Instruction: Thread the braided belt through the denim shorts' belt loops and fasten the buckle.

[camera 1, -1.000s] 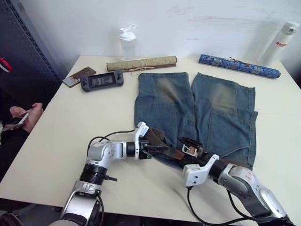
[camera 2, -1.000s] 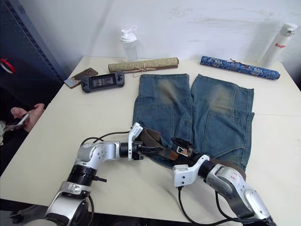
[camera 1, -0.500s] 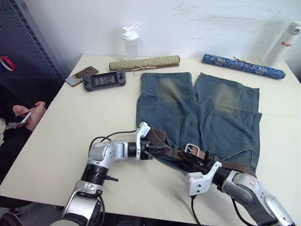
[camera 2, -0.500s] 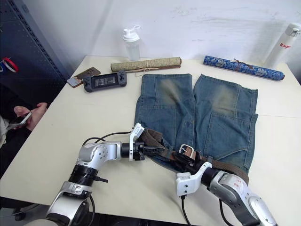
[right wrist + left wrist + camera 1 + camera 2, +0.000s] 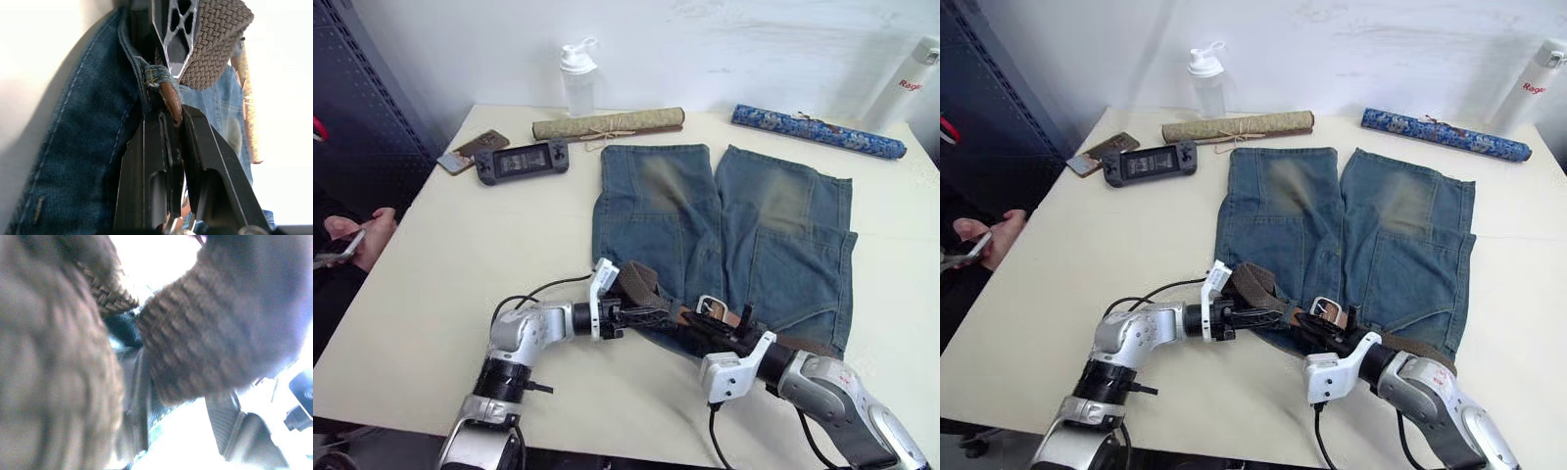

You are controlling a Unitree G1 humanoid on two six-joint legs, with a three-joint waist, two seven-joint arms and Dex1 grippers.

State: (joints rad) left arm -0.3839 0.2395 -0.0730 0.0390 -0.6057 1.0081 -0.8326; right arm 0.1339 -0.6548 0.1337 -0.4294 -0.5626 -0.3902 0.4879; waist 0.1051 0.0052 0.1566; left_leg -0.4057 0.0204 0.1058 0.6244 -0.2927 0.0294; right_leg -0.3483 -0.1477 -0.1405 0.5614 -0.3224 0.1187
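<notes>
The left gripper (image 5: 636, 315) releases the braided belt (image 5: 641, 286) at the waistband of the denim shorts (image 5: 773, 245). The right gripper (image 5: 171, 122) pinches the belt's tan leather tip at a belt loop (image 5: 155, 78), beside the buckle (image 5: 713, 307).
</notes>
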